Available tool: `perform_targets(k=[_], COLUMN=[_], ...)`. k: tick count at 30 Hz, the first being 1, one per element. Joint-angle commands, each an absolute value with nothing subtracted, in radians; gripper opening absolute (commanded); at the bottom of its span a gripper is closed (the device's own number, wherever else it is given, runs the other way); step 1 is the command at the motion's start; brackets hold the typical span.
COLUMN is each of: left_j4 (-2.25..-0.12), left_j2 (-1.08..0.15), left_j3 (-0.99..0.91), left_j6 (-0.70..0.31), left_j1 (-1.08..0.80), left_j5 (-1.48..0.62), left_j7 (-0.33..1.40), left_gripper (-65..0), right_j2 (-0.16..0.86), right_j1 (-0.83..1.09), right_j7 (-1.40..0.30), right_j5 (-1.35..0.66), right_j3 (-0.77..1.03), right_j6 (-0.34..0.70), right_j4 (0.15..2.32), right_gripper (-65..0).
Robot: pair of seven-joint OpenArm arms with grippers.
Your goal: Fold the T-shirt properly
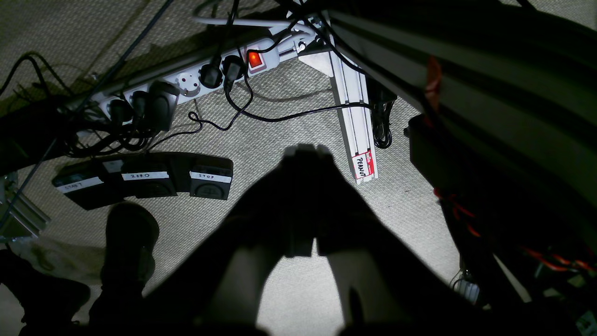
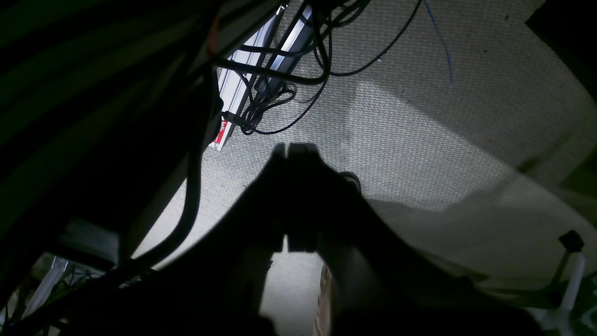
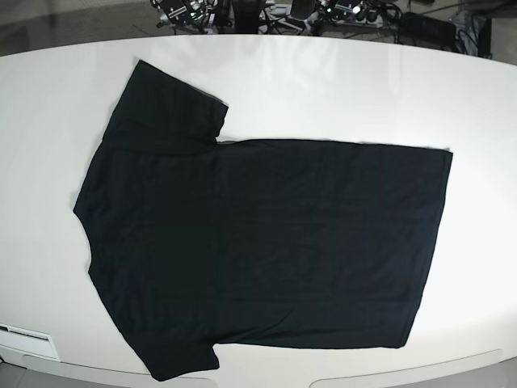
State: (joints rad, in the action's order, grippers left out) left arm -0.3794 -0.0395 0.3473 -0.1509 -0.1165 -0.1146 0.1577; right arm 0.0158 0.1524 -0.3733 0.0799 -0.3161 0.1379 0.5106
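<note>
The black T-shirt (image 3: 266,242) lies spread flat on the white table (image 3: 339,89), plain side up. Its sleeves are at the left and its hem at the right. No print shows. Neither arm appears in the base view. My left gripper (image 1: 305,150) is shut and empty, hanging off the table over the carpeted floor. My right gripper (image 2: 294,147) is also shut and empty, over the floor beside the table frame. The T-shirt shows in neither wrist view.
On the floor lie a power strip (image 1: 186,81) with several plugs, three pedals labelled START, ZERO and STOP (image 1: 149,179), an aluminium profile labelled PEANUT (image 1: 357,126), loose cables (image 2: 280,93) and a dark shoe (image 1: 130,238). Equipment stands behind the table's far edge (image 3: 266,16).
</note>
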Motion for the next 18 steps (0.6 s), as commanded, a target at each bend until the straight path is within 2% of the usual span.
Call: perform_targets(k=[1, 18], left_j4=[-0.386, -0.426], left_j2=[-0.041, -0.041], left_j3=[0.350, 0.350], left_j6=[-0.163, -0.164], left_j1=[-0.119, -0.125], left_j5=[-0.112, -0.112], left_j7=[0.158, 0.159], left_gripper=[-65.0, -65.0], right_j2=[0.014, 0.014], right_j1=[0.150, 0.151], right_j7=[-0.383, -0.386], right_j5=[0.083, 0.083], right_j3=[-0.313, -0.313], right_j6=[0.138, 0.138], right_j4=[0.526, 0.542], right_gripper=[-65.0, -65.0])
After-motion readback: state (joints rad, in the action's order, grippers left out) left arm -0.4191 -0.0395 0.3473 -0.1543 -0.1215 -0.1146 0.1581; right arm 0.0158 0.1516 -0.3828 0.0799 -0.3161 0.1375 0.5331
